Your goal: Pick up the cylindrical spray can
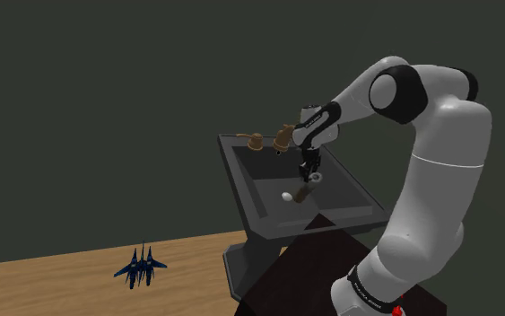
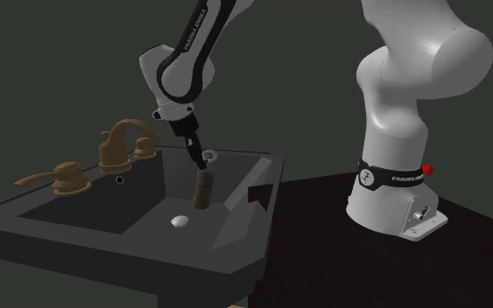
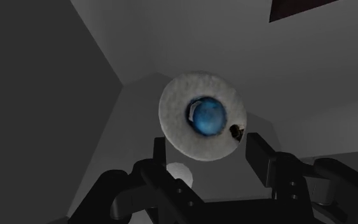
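The spray can [image 2: 202, 190] is a brown cylinder with a whitish top and a blue nozzle [image 3: 207, 116]. It hangs slightly tilted over the basin of a dark sink [image 2: 148, 255], just above the white drain [image 2: 180, 221]. My black gripper [image 2: 198, 155] comes down from above and is shut on the can's upper end. In the wrist view the gripper [image 3: 208, 150] has its fingers [image 3: 160, 151] clasping the can's round top [image 3: 177, 130] from both sides. In the shoulder view the gripper [image 1: 309, 174] holds the can [image 1: 301, 192] beside the drain [image 1: 288, 195].
A bronze faucet [image 2: 120, 144] with two lever handles [image 2: 63, 178] stands on the sink's back rim, close to the arm. A blue toy jet [image 1: 140, 267] lies on the wooden surface below the sink. My base stands on a dark top [image 2: 323, 249] beside the sink.
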